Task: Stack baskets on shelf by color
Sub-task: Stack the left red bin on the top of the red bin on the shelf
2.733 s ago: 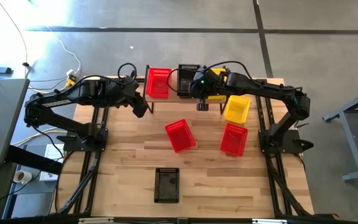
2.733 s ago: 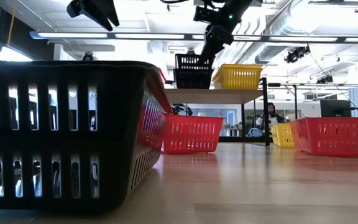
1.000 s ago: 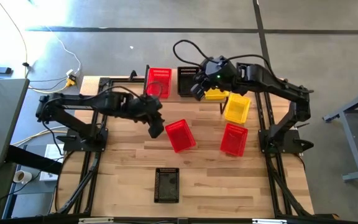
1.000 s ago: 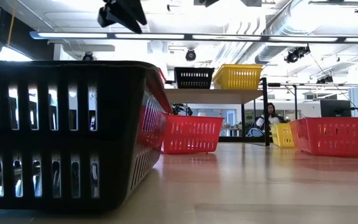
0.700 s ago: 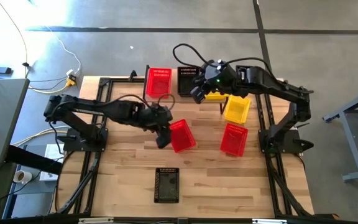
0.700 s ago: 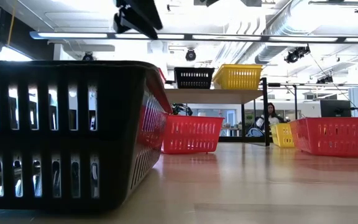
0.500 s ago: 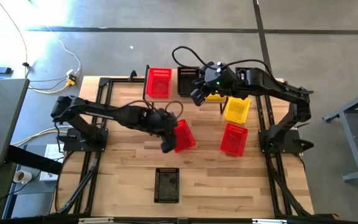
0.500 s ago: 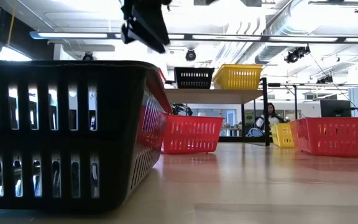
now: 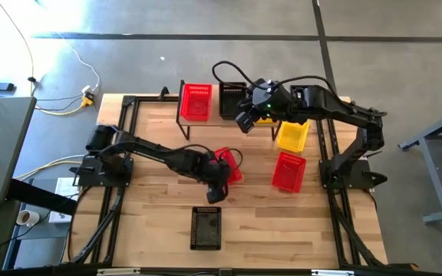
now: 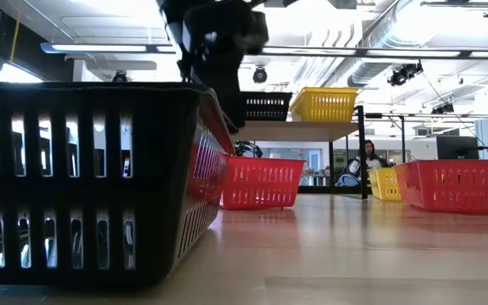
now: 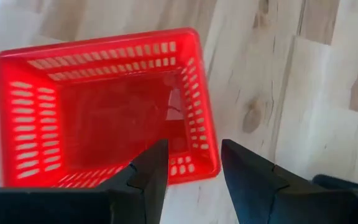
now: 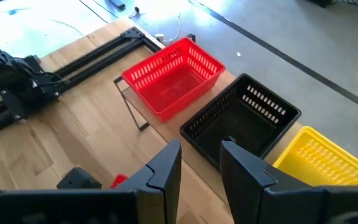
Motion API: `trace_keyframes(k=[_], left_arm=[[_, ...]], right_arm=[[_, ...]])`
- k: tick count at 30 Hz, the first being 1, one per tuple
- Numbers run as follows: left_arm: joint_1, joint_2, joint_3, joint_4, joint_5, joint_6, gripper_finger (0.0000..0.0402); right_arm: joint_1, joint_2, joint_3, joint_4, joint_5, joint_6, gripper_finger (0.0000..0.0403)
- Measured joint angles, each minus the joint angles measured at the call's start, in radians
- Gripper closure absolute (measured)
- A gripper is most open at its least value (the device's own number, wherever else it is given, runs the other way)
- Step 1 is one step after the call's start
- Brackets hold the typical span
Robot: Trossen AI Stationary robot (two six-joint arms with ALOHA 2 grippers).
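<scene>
Seven baskets show from above: three red, two yellow, two black. On the shelf (image 9: 206,123) stand three in a row, one of each colour: a red basket (image 9: 196,101) at its left end, a black basket (image 9: 231,100) in the middle, and a yellow basket (image 9: 265,115) at the right end, largely hidden under the right arm.

The other four lie on the tabletop (image 9: 152,215). A tilted red basket (image 9: 230,166) sits near the middle of the table, partly covered by the left arm. A second yellow basket (image 9: 291,134) lies just in front of the shelf's right end, and a third red basket (image 9: 288,170) lies right beside it, nearer the front. A second black basket (image 9: 206,227) sits alone toward the front edge, well apart from the rest.

The left gripper (image 9: 214,192) hangs over the front rim of the tilted red basket; its wrist view shows the fingers (image 11: 146,177) parted with nothing between them. The right gripper (image 9: 245,121) hovers above the shelf beside the black basket, fingers (image 12: 166,168) likewise apart and empty.
</scene>
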Motion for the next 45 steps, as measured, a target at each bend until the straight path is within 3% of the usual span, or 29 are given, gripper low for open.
trace_keyframes(k=[18,22,26,30,36,45], left_arm=[[-0.007,0.163,0.0,0.118,0.002,0.024,0.0266],[-0.006,0.183,0.0,0.102,0.02,0.025,0.0292],[-0.014,0.179,0.0,0.098,0.018,0.063,0.0344],[-0.02,0.14,0.001,0.073,0.014,0.091,0.0394],[-0.021,0.034,0.0,0.007,0.023,0.158,0.0399],[-0.02,-0.232,0.0,-0.085,0.017,0.287,0.04]], right_arm=[[0.0,0.0,0.0,-0.075,-0.003,0.047,0.0307],[0.0,0.0,0.0,-0.081,-0.003,0.047,0.0307],[0.0,0.0,0.0,-0.089,-0.003,0.047,0.0307],[0.0,0.0,0.0,-0.103,-0.004,0.047,0.0307],[0.0,0.0,0.0,-0.114,-0.006,0.045,0.0307],[-0.007,0.0,0.0,-0.125,0.0,0.017,0.0307]])
